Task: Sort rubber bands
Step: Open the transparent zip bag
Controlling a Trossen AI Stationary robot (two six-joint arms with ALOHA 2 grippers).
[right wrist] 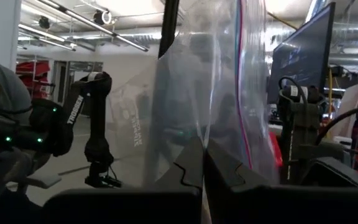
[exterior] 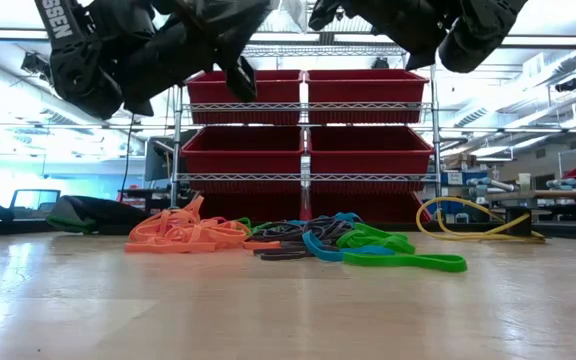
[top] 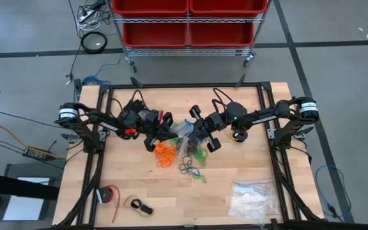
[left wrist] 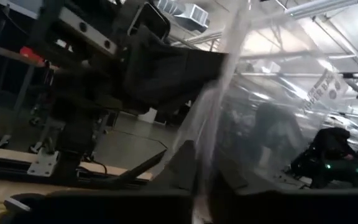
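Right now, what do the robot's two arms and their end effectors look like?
Both are dark, jointed arms with black cables looped above them. Each has a white-banded joint near the table's edge. The left end effector has red parts behind it; the right end effector has a green light behind it. White lettering marks one arm.

Two dark, near-black jointed arms are showing in the high view, left arm (top: 101,118) and right arm (top: 267,115), each built of chunky rounded segments. Each shoulder joint is wearing a white band with a dark collar. Black cables are looping up off both forearms. A red patch is showing on the left wrist housing, and a small green light is glowing on the right one. In the low view, white lettering is running along a glossy black link, only partly legible, probably the maker's name. In the wrist views the fingers (right wrist: 185,168) are appearing matt black with stepped, notched inner edges.
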